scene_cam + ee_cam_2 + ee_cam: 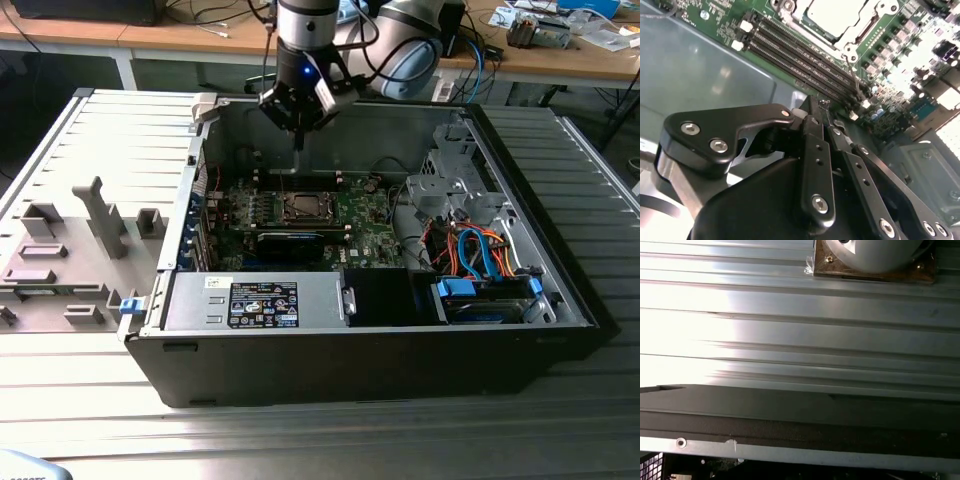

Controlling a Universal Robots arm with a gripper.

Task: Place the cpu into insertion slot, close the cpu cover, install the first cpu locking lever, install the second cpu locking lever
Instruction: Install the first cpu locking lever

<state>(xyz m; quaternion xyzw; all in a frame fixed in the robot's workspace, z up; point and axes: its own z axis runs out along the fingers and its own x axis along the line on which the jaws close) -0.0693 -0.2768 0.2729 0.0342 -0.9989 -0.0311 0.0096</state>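
While above cpu (832, 17), claw (298, 132) w/ headroom.

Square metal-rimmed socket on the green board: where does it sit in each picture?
Exterior view: square metal-rimmed socket mid-case, under the pincer.
Second wrist view: beside the long black memory slots.
First wrist view: looks at the ribbed metal tabletop.
Shared landmark: green circuit board.

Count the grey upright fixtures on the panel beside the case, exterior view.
3 clear uprights: the tall post, a wide block on the exterior view's left of it, a small block on its right. Flatter pieces lie nearer the camera.
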